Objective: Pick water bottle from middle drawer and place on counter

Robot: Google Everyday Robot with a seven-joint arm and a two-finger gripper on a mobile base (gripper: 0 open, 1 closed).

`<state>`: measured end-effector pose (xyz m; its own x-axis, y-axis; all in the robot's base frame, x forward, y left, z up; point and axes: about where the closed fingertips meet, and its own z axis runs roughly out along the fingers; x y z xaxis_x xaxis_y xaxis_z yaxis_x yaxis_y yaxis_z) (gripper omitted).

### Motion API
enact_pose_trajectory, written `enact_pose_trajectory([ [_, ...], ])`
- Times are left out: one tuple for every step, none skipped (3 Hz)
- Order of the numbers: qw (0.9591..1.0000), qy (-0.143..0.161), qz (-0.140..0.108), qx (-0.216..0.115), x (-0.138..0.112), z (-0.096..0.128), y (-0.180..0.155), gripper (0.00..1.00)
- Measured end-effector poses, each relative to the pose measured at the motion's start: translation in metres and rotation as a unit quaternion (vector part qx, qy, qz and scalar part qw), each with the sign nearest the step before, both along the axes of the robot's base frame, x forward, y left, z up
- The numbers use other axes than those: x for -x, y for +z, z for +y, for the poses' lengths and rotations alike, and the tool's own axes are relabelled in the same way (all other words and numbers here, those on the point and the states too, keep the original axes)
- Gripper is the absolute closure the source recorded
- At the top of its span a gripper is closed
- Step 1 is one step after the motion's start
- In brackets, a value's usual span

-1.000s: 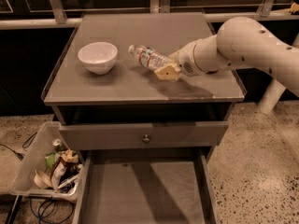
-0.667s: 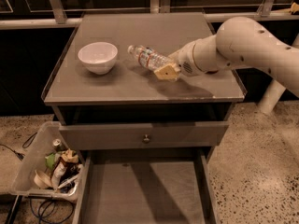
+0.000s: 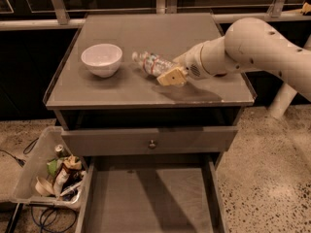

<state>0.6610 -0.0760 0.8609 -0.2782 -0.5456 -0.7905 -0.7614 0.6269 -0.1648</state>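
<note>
Small crinkled clear plastic water bottle (image 3: 151, 64) lying mid grey-brown counter (image 3: 146, 33), cap toward round white bowl (image 3: 101, 58). Tan-fingered gripper (image 3: 171, 75) open at its base, right-edge side. Shallow grey middle drawer (image 3: 150, 203) open below.

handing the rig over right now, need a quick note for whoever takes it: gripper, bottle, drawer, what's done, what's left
Gripper: over the right half of the counter, at the base end of the water bottle.
Water bottle: out of the drawer, lying tilted at the counter top, cap toward the white bowl and apart from it. Whether it rests fully on the surface is unclear.
Middle drawer: pulled open, nothing visible in it.
Done: bottle taken out and brought to the counter.
Left: confirm the bottle lies on the counter, pull the arm back.
</note>
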Motion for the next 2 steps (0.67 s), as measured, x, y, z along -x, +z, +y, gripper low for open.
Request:
enact_pose_trajectory([
  [1.0000, 0.000, 0.000, 0.000, 0.0000, 0.0000, 0.0000, 0.00],
  [1.0000, 0.000, 0.000, 0.000, 0.0000, 0.0001, 0.0000, 0.00],
])
